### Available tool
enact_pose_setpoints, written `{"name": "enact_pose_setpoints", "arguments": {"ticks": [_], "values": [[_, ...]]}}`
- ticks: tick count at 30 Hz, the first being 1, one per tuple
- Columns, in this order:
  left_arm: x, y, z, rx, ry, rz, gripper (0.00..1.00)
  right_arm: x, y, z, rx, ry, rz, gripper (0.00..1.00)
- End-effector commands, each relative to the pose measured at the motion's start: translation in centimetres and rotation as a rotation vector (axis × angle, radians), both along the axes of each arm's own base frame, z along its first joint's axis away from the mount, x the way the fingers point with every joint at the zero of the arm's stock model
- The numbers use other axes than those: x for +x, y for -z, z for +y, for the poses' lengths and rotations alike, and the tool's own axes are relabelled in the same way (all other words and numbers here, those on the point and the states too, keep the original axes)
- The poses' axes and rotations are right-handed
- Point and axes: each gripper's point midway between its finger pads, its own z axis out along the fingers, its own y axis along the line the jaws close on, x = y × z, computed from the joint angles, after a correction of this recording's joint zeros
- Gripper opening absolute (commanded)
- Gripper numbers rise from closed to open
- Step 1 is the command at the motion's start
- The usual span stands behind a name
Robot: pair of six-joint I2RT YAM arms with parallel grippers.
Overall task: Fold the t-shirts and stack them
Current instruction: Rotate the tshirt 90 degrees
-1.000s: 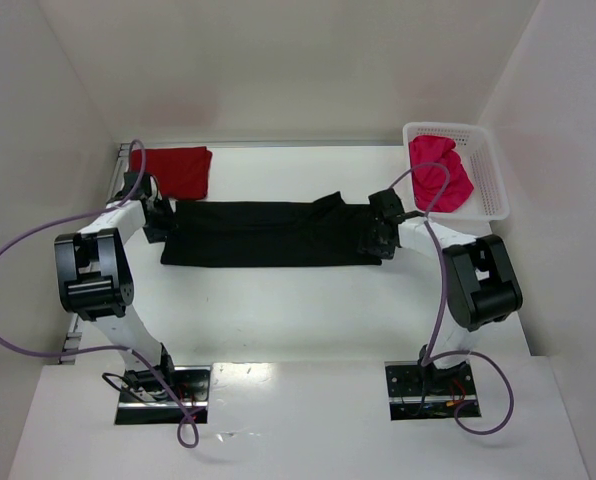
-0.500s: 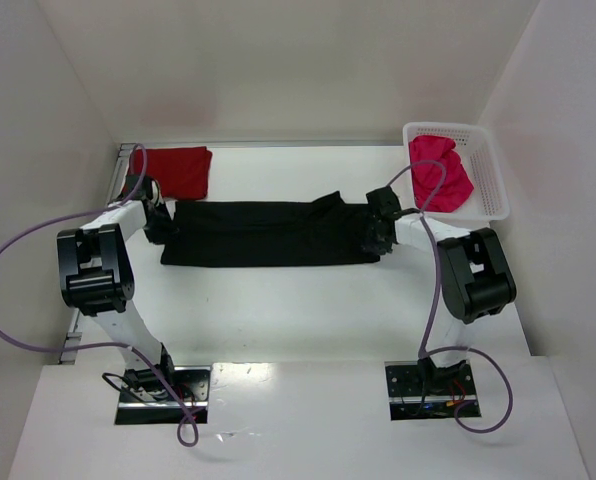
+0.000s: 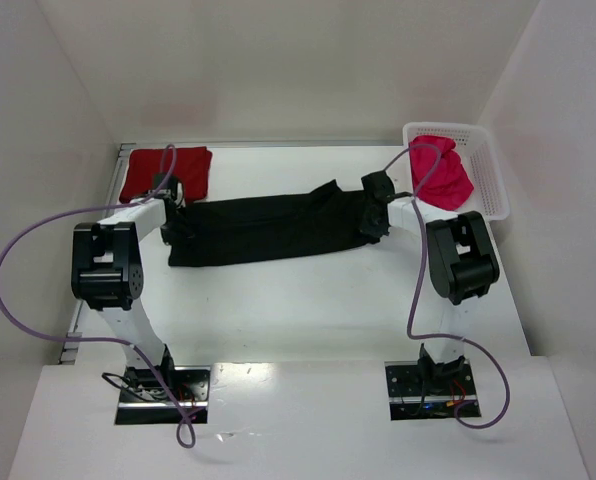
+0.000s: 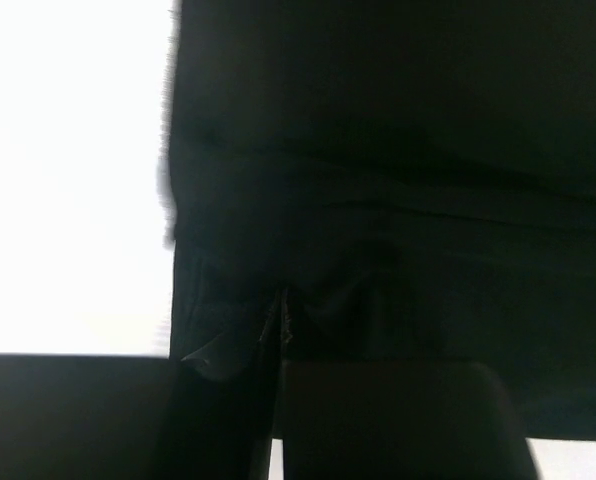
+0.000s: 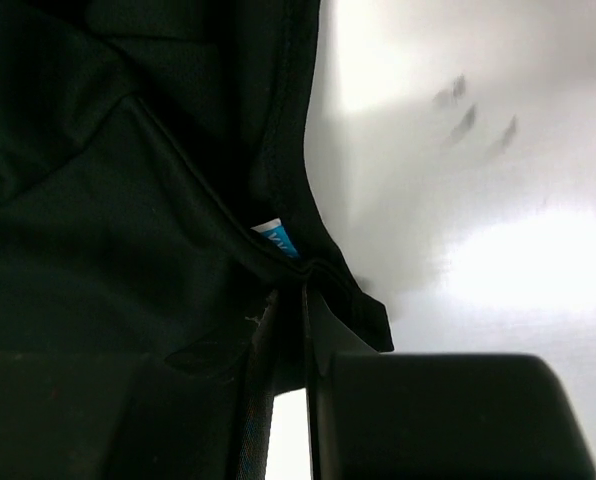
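Looking down, black t-shirt (image 3: 268,228): stretched into a long band across the white desk (image 3: 298,300), held at both ends, right end farther from the arm bases than the left.
Top view, left tool (image 3: 175,218): set at the band's left end, clamped onto the cloth.
Top view, right tool (image 3: 374,214): set at the band's right end, closed on bunched cloth.
Top view, dark red t-shirt (image 3: 193,168): folded flat at the far left corner, just beyond the band's left end.
Top view, pink-red t-shirt (image 3: 440,178): rumpled inside the white mesh basket (image 3: 490,178) at the far right.
Left wrist, left tool (image 4: 281,318): fingers pressed together, pinching a pleat of dark fabric between them.
Left wrist, black t-shirt (image 4: 398,150): filling most of the frame, creased, its side edge running down against the bright desk (image 4: 68,180) at left.
Right wrist, right tool (image 5: 303,300): fingers shut tight on a seamed edge of the cloth.
Right wrist, black t-shirt (image 5: 128,200): covering the left half of the frame, a small blue-and-white tag (image 5: 275,235) showing just above the pinch.
Right wrist, desk (image 5: 478,200): glossy and pale to the right of the cloth.
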Motion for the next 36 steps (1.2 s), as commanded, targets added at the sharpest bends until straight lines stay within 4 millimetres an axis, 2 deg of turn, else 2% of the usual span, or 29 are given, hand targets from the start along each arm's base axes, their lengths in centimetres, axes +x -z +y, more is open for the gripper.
{"name": "enact_pose_setpoints", "arguments": {"ticks": [1,3,4,5,7,8,11,13,15,18,20,21,23,26,27,28,29,31,33,34,36], "values": [[-3.7,3.1,-3.0,0.008,0.118,0.185,0.04,3.0,-0.5,-0.5,-0.032,0.019,-0.045,0.18],[-4.4,3.6,-4.5,0.025,0.174,0.216,0.03,4.8,-1.6,-0.1,-0.028,0.011,-0.082,0.18],[-4.7,3.6,-4.9,0.029,0.197,0.225,0.01,5.2,-1.1,0.2,-0.022,0.006,-0.075,0.18],[-5.1,3.8,-5.3,0.030,0.211,0.234,0.01,6.6,-2.1,0.5,-0.020,-0.004,-0.106,0.18],[-5.2,3.8,-6.5,0.029,0.270,0.234,0.01,7.4,-1.7,0.9,-0.014,-0.009,-0.099,0.19],[-5.7,4.0,-7.0,0.019,0.293,0.244,0.01,8.6,-2.5,1.1,-0.012,-0.016,-0.126,0.19],[-6.0,3.9,-9.1,0.008,0.382,0.234,0.00,10.0,-2.7,1.9,0.013,-0.028,-0.147,0.19],[-6.3,3.9,-10.2,0.016,0.434,0.234,0.00,10.6,-2.5,2.3,0.021,-0.033,-0.149,0.19],[-6.8,3.9,-12.0,0.025,0.499,0.234,0.00,10.9,-1.4,2.4,0.015,-0.054,-0.132,0.19],[-7.4,3.9,-13.0,0.048,0.563,0.241,0.00,11.9,-0.8,2.4,-0.001,-0.059,-0.136,0.19],[-7.7,3.5,-14.1,0.010,0.597,0.232,0.00,12.9,-1.9,2.7,-0.002,-0.067,-0.161,0.19],[-7.6,3.2,-14.3,0.001,0.600,0.223,0.00,13.2,-1.6,2.4,-0.017,-0.057,-0.161,0.19],[-7.5,2.6,-14.7,-0.021,0.616,0.214,0.00,14.1,-2.5,2.5,-0.020,-0.051,-0.182,0.19],[-7.7,2.0,-15.7,-0.073,0.655,0.206,0.00,14.5,-3.1,2.8,-0.007,-0.057,-0.199,0.22],[-8.2,1.9,-16.9,-0.120,0.682,0.209,0.00,15.0,-3.0,2.9,-0.005,-0.056,-0.207,0.22],[-8.7,1.8,-17.0,-0.137,0.695,0.222,0.00,15.0,-2.3,2.9,-0.014,-0.064,-0.191,0.22],[-8.8,1.4,-18.0,-0.158,0.732,0.217,0.00,15.8,-3.0,3.1,-0.011,-0.064,-0.207,0.22],[-9.6,0.6,-19.7,-0.214,0.791,0.225,0.00,16.3,-2.9,3.0,-0.019,-0.059,-0.206,0.22],[-10.1,0.7,-20.3,-0.234,0.816,0.242,0.00,17.4,-3.2,3.5,-0.004,-0.065,-0.225,0.22],[-10.6,0.4,-21.3,-0.271,0.851,0.243,0.00,18.0,-3.9,3.7,-0.001,-0.065,-0.241,0.22],[-11.3,0.1,-22.4,-0.314,0.906,0.240,0.00,18.5,-3.6,3.9,0.000,-0.077,-0.237,0.22]]}}
